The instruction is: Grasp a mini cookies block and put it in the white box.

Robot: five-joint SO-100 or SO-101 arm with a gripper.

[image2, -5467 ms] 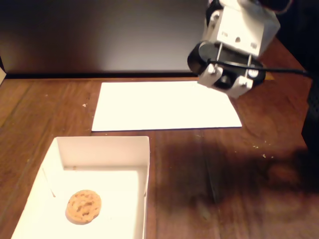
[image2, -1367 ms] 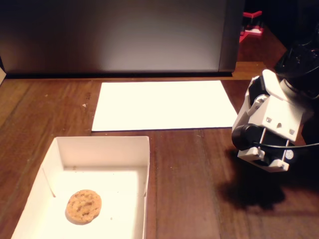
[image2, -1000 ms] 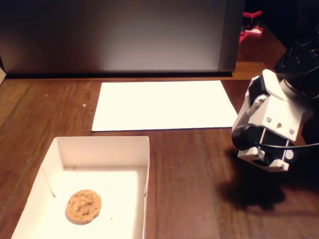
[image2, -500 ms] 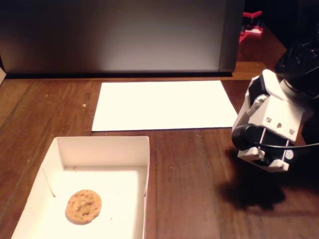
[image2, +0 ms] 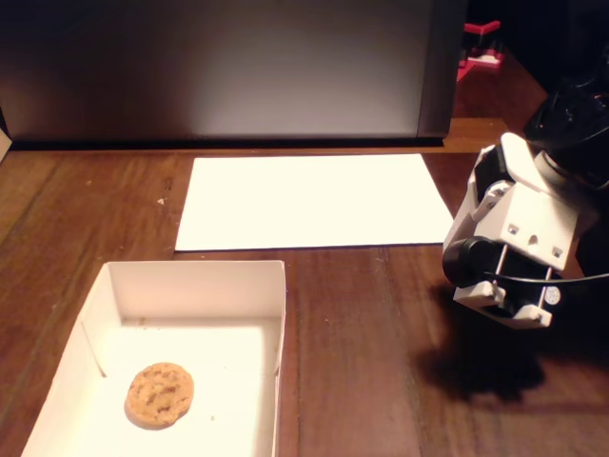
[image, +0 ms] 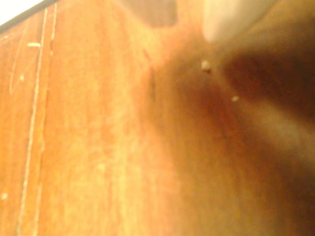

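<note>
A mini cookies block, round and golden-brown with dark specks, lies flat on the floor of the white box at the lower left of the fixed view. My gripper hangs over the bare wooden table at the right, well apart from the box and a little above the surface. Its fingers are shut below the white housing, and nothing shows in them. The wrist view is blurred: it shows only wood grain, a pale out-of-focus fingertip at the top and two small crumbs. No cookie or box shows there.
A flat white paper sheet lies on the table behind the box. A large dark grey panel stands along the back edge. A red object sits at the far right back. The arm casts a shadow on the wood.
</note>
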